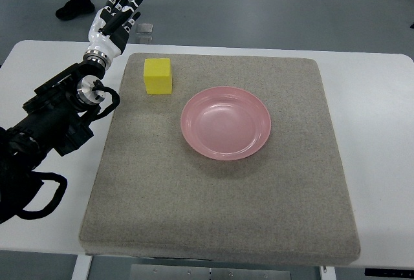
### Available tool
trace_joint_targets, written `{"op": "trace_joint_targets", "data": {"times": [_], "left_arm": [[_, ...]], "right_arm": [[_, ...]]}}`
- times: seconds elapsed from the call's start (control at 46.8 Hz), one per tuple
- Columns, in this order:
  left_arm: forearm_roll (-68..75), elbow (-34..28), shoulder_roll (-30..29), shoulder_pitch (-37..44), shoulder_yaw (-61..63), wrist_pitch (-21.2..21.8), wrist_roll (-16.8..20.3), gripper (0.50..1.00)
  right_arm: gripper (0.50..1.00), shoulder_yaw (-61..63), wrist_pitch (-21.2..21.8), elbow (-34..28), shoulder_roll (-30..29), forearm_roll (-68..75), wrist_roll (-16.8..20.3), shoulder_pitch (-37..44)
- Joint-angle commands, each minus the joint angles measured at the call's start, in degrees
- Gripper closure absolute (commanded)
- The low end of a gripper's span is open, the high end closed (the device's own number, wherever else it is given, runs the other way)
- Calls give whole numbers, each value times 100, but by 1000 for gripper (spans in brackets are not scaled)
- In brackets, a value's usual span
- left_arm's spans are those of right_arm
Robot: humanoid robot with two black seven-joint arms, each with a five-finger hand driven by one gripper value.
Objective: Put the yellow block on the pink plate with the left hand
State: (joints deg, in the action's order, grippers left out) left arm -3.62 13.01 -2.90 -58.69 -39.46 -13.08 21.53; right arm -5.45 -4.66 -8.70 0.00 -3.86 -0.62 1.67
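The yellow block (158,76) sits on the grey mat (220,228) in its far left corner area, untouched, with the pink plate (226,122) to its right and a little nearer, close by but not touching it. The plate holds nothing.

The left hand (115,21) is raised beyond the far left edge of the mat, over the white desk (375,131), its fingers (123,3) stretched out and lightly spread, gripping nothing. From this hand the block lies to the right and nearer, just beside the wrist line rather than under the palm. So the reach likely has to swing rightward and pull back toward the near side before the hand can close on the block.

The block looks like a cube, so it has no long axis to align with. The right arm is out of view, leaving the left as the only arm near the block. A person's feet (76,7) show on the floor at the far left.
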Motion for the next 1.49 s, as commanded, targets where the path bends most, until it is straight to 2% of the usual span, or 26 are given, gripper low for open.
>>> {"op": "trace_joint_targets", "data": {"times": [0.0,1.473], "left_arm": [[10,0,0,-2,0,7,26,510],[116,114,-88,42,26,-11,0,510]], "right_arm": [[576,0,0,0,0,0,0,0],[576,0,0,0,0,0,-9,0]]}}
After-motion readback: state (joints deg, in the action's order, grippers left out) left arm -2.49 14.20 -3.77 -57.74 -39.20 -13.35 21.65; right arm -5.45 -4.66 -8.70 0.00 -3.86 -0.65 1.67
